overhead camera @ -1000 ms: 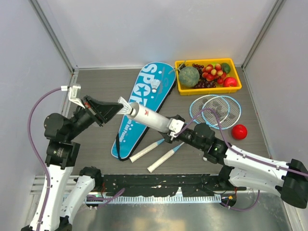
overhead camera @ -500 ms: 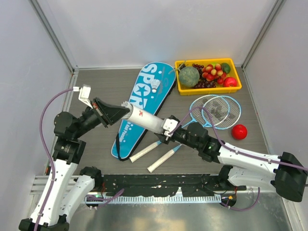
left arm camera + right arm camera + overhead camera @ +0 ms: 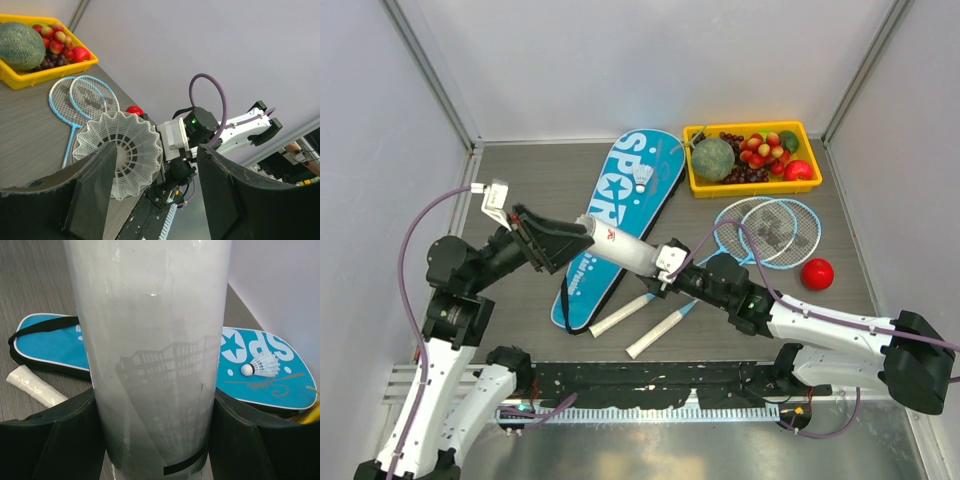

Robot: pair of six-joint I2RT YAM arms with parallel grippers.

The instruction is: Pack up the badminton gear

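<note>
My right gripper [image 3: 665,268] is shut on the long white tube [image 3: 625,248], holding it tilted above the blue bag [image 3: 620,200]. In the right wrist view the tube [image 3: 150,355] fills the gap between both fingers [image 3: 50,450]. My left gripper [image 3: 555,245] stands open at the tube's upper mouth. A white shuttlecock [image 3: 120,150] sits in that mouth, skirt toward me, beside my left finger [image 3: 90,195] and apart from the right one. A second shuttlecock [image 3: 642,178] lies on the bag. Two light-blue rackets [image 3: 765,230] lie to the right, their white handles [image 3: 625,313] near the front.
A yellow tray [image 3: 752,187] of fruit stands at the back right. A red round fruit [image 3: 817,273] lies right of the racket heads. Grey walls close the table on three sides, and a black rail [image 3: 650,380] runs along the front.
My left gripper carried the shuttlecock into the tube's mouth, then opened and let go of it. The right arm shifted the tube slightly left while holding it.
</note>
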